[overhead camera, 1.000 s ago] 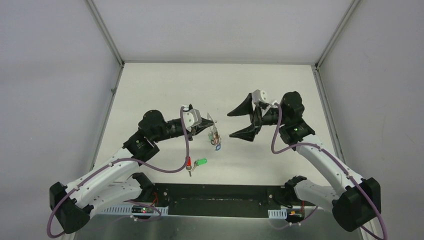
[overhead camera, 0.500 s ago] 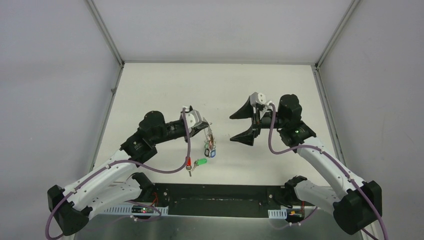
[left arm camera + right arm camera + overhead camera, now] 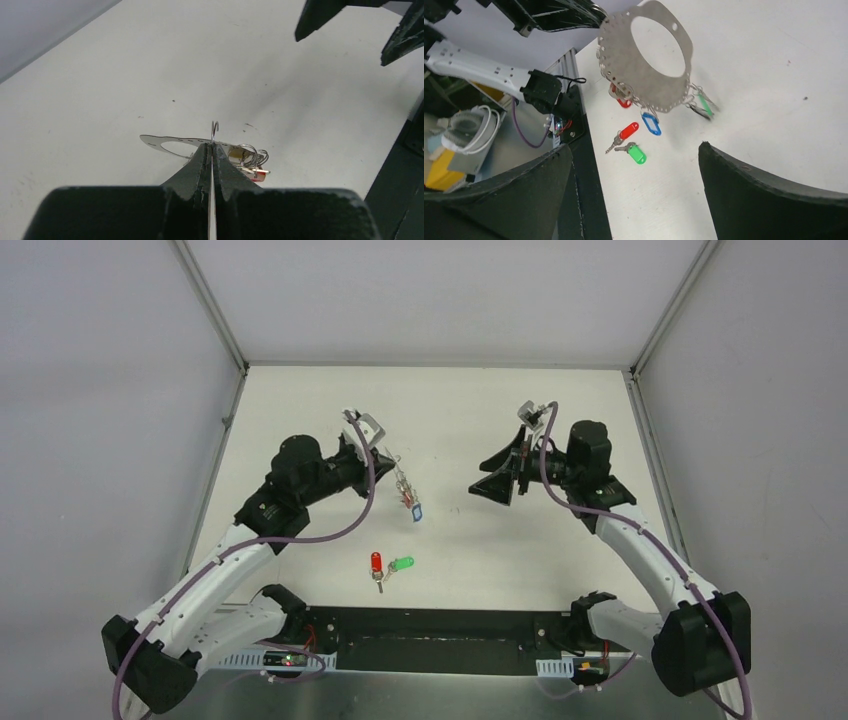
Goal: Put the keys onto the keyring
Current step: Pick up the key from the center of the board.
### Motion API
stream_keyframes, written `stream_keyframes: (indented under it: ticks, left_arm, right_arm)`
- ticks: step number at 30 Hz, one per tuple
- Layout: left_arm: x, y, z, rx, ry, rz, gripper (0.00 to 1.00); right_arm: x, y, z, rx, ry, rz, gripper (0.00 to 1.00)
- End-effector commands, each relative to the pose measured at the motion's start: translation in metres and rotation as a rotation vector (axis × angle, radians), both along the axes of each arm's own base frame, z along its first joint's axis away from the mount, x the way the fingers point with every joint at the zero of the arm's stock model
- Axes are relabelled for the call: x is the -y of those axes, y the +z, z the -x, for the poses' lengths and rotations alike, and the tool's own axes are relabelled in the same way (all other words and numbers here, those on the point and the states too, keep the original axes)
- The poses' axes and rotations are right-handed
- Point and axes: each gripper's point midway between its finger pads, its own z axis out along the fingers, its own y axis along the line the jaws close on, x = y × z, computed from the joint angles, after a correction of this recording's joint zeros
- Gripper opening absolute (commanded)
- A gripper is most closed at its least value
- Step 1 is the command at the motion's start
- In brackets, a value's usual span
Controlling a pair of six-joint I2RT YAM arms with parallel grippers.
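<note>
My left gripper (image 3: 386, 454) is shut on the rim of the keyring (image 3: 402, 483), a flat grey metal loop held above the table, tilted, with several small rings and coloured tags hanging from it, a blue tag (image 3: 416, 508) lowest. In the left wrist view the pads (image 3: 212, 146) pinch the keyring (image 3: 165, 142) edge-on. In the right wrist view the keyring (image 3: 621, 75) hangs ahead. A red-headed key (image 3: 376, 562) and a green-headed key (image 3: 403, 564) lie side by side on the table, also seen in the right wrist view as the red key (image 3: 628, 131) and the green key (image 3: 637, 153). My right gripper (image 3: 479, 477) is open and empty, right of the ring.
A black strip (image 3: 440, 625) runs along the near table edge between the arm bases. White walls with metal corner posts (image 3: 212, 305) enclose the table. The right gripper's fingers (image 3: 320, 17) show at the top right of the left wrist view.
My left gripper has swung the keyring away from the arm bases and slightly to the left. My right gripper has drawn back to the right and turned. The two loose keys have not moved.
</note>
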Motion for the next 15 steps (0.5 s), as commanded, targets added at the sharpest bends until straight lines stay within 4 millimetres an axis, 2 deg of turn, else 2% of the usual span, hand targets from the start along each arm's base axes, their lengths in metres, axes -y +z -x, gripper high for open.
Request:
stream_keyframes:
  ticks: [1, 5, 7, 10, 15]
  left_arm:
    - [-0.020, 0.038, -0.005, -0.009, 0.037, 0.127, 0.00]
    - [-0.041, 0.035, -0.007, -0.056, 0.100, 0.120, 0.00]
    - [-0.048, 0.032, -0.006, -0.065, 0.128, 0.110, 0.00]
    - [-0.056, 0.027, 0.000, -0.074, 0.152, 0.102, 0.00]
    - [-0.067, 0.027, 0.014, -0.057, 0.179, 0.111, 0.00]
  right_arm:
    - [0.013, 0.001, -0.017, -0.122, -0.150, 0.006, 1.00]
    - [0.026, -0.005, -0.032, -0.213, -0.267, 0.034, 1.00]
    - [0.026, -0.008, -0.033, -0.343, -0.300, 0.021, 1.00]
    - [0.038, -0.034, -0.050, -0.585, -0.494, 0.057, 1.00]
    - [0.039, -0.066, -0.048, -0.837, -0.546, 0.113, 1.00]
